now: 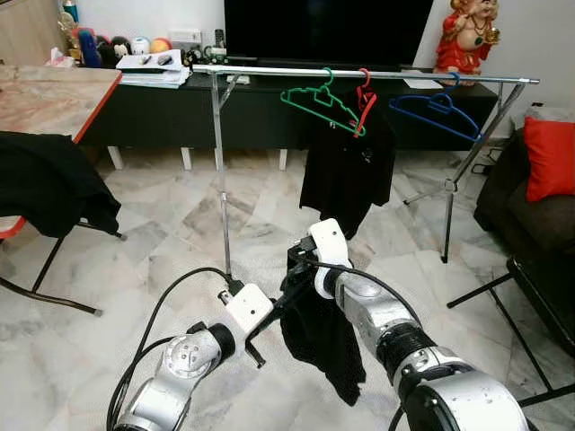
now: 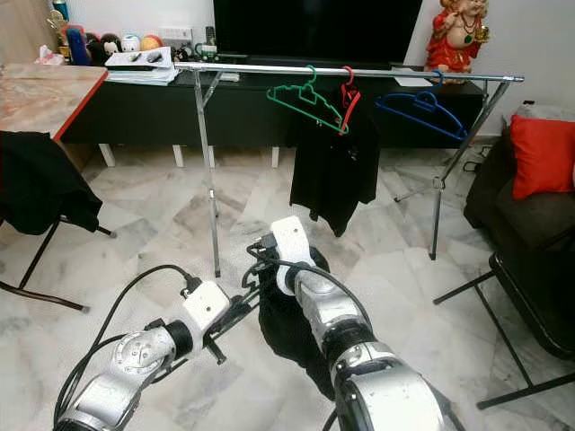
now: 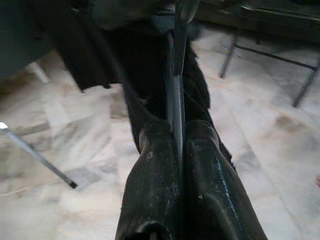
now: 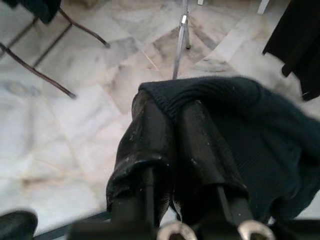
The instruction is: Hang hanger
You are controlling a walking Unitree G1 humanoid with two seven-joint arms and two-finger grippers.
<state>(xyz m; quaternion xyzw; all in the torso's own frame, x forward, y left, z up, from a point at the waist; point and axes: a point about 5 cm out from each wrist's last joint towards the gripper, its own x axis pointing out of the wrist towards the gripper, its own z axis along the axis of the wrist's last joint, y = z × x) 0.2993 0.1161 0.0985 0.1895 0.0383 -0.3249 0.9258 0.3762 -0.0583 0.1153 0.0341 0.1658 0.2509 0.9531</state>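
Note:
A silver clothes rail (image 1: 377, 74) stands ahead, carrying a green hanger (image 1: 316, 101), a red hanger under a black shirt (image 1: 346, 166) and a blue hanger (image 1: 437, 112). Low in front of me, both grippers hold a dark hanger with a black garment (image 1: 323, 346) draped on it. My left gripper (image 1: 274, 310) is shut on the hanger's thin dark bar (image 3: 175, 90), its fingers (image 3: 155, 170) pressed tight either side. My right gripper (image 1: 301, 262) is shut on the garment's ribbed collar (image 4: 200, 90). The garment hangs below the right wrist, short of the rail.
A folding table (image 1: 54, 99) with a black cloth (image 1: 49, 189) over its edge is at the left. A dark TV console (image 1: 162, 112) runs behind the rail. A sofa with a red cushion (image 1: 550, 157) and a black metal frame (image 1: 530, 296) stand at the right.

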